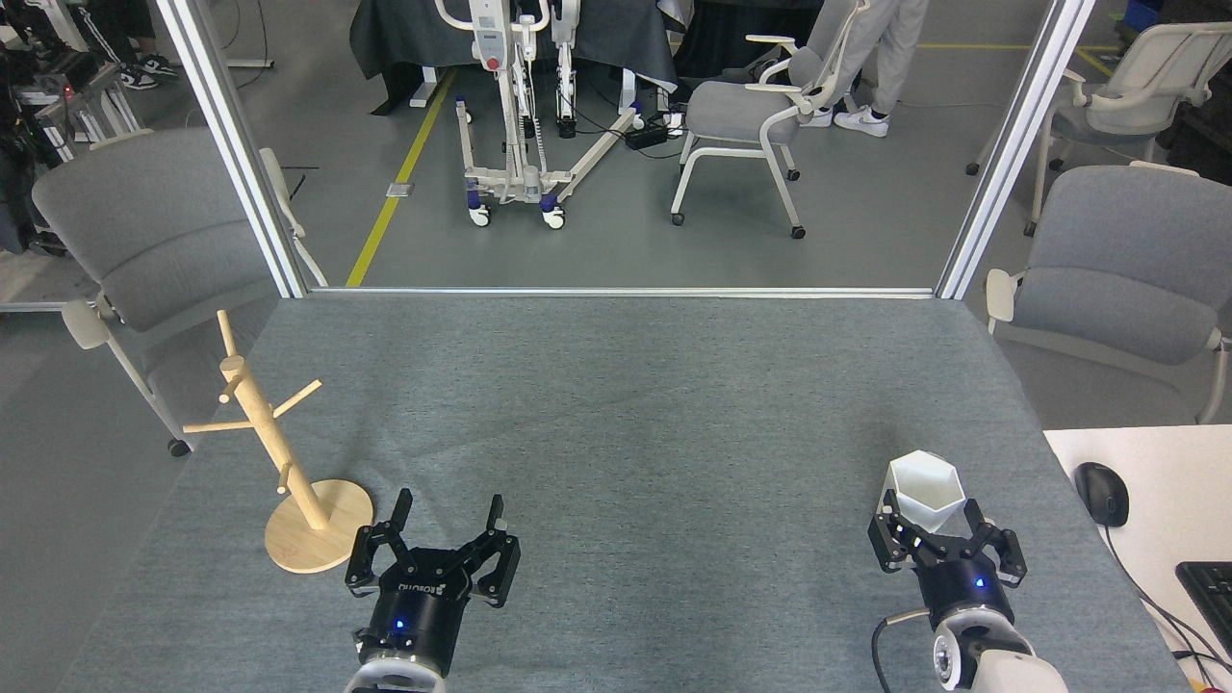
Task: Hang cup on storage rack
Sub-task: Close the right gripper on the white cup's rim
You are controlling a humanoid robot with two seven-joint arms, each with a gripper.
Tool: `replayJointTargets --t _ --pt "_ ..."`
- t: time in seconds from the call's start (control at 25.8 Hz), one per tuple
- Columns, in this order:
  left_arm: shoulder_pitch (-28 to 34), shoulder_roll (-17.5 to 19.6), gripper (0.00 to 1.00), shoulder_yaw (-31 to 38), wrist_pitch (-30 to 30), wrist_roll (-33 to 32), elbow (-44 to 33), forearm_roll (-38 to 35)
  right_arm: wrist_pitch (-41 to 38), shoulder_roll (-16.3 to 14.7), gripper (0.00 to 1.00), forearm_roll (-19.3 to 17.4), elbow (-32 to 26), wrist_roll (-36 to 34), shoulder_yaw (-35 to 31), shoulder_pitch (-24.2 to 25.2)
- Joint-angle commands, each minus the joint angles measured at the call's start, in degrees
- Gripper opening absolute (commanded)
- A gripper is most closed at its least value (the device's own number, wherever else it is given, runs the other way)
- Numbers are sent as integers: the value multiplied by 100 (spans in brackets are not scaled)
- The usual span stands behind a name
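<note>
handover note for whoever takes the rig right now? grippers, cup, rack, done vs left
Right gripper: fingers spread on either side of the white cup; whether it grips yet, I cannot tell.
Left gripper: open, empty, just right of the rack base.
Cup: upright at the table's near right.
Wooden storage rack: upright at near left, all pegs bare.
Done: right gripper positioned at the cup.
Left: secure grasp, lift, carry across the table, hook the handle on a peg, release.

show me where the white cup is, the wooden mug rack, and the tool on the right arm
cup (pixel 926 486): head view, on its white inner wall below the hexagonal rim.
storage rack (pixel 332 500): head view, on the bare disc base.
right tool (pixel 940 518): head view, midway between its fingertips, at the cup's near side.
</note>
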Motion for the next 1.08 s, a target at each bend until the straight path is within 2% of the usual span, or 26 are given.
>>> replayJointTargets --t 0.0,0.54,1.05 --pt "0 5 100 15 1 -1 0 0 13 20 99 0 118 1 -19 -44" --pt "9 13 100 24 10 -1 -17 -9 21 28 99 0 619 2 -1 -554" --pt "9 13 100 24 -7 8 -35 -9 21 20 99 26 917 1 25 -747"
